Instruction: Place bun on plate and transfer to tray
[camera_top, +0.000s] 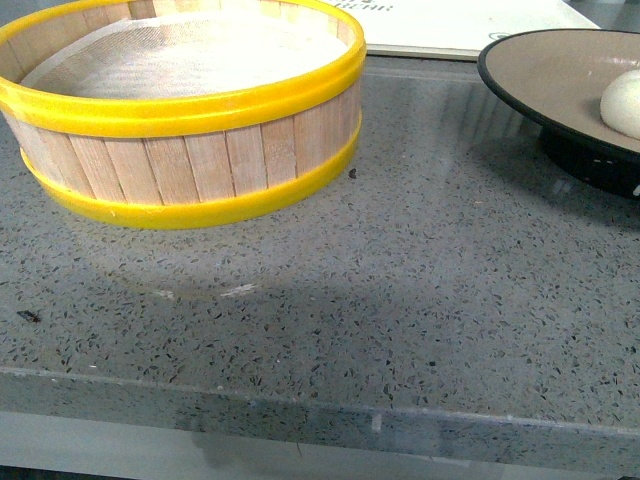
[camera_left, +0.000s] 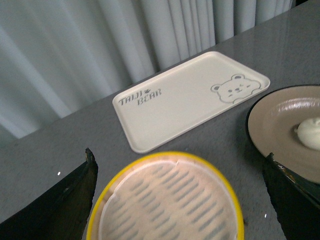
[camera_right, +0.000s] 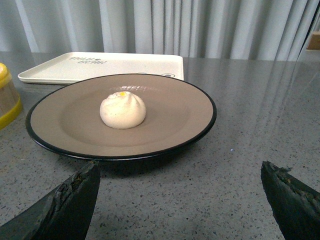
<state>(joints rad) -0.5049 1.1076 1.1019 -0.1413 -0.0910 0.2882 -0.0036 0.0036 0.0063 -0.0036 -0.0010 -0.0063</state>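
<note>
Resting bun (camera_right: 123, 110) on plate (camera_right: 185, 107)

Bun (camera_top: 625, 103) sits on the plate (camera_top: 545, 70), over at the right of the worktop (camera_top: 400, 280). Basket (camera_top: 190, 150) stands to the left, apart from the plate. Tray (camera_top: 470, 25) lies flat behind both, toward the far side.
</note>
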